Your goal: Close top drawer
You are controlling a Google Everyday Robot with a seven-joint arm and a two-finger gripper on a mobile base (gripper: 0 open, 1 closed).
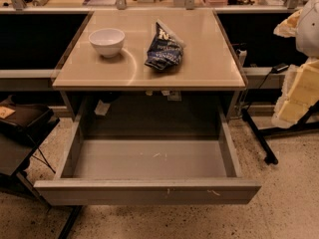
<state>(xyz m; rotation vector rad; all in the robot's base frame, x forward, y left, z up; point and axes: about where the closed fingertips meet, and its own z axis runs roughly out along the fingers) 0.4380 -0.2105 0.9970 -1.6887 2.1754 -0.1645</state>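
The top drawer (147,191) is pulled far out toward the camera from under the tan tabletop (209,63). It is wide, shallow and grey, and its flat front has small pale scuffs. Its inside looks empty but for a few small things at the back. My gripper (300,86) shows as white and pale yellow parts at the right edge of the view. It is well higher than the tabletop, up and to the right of the drawer's right corner, and touches nothing.
A white bowl (106,41) and a crumpled blue chip bag (164,48) lie on the tabletop. A dark chair (22,128) stands at the left. A black stand leg (259,136) and cable lie on the speckled floor to the right. Cluttered shelving runs along the back.
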